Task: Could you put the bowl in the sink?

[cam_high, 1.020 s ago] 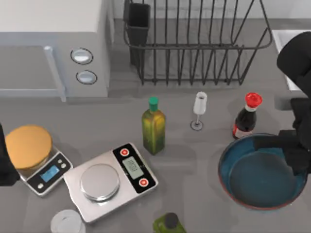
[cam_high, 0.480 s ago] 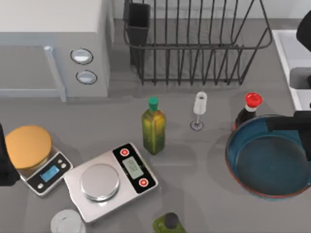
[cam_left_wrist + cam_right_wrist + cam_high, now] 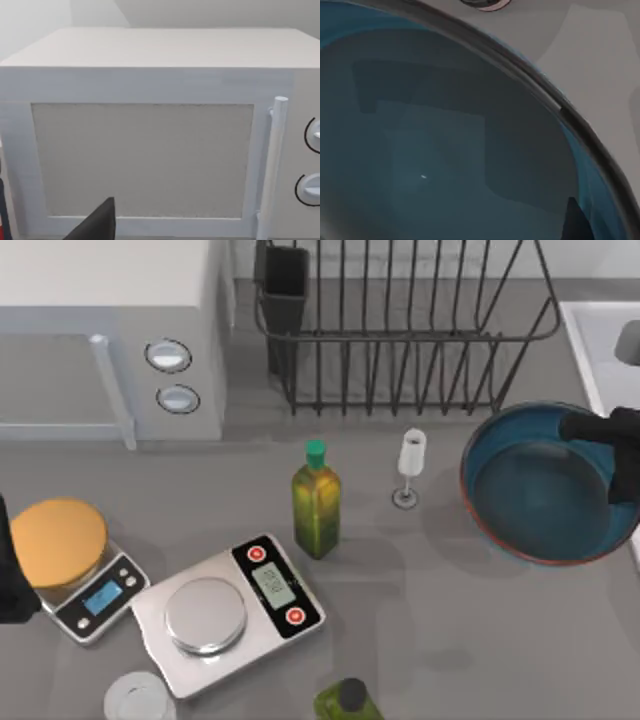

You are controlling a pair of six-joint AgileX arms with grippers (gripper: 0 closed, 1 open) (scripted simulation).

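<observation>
Now the right claw (image 3: 603,430) grips the bowl (image 3: 540,490) by its rim, at the right of the frame, carrying it. Next it should go right to the sink (image 3: 600,340) and let go. The left arm waits at the left edge; I cannot tell its claw's state.

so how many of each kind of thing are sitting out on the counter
bottles: 3
scales: 2
bowl: 1
glass: 1
cup: 1
dish rack: 1
microwave: 1
total: 10

Bowl (image 3: 540,490) in right pincer (image 3: 605,435)
</observation>
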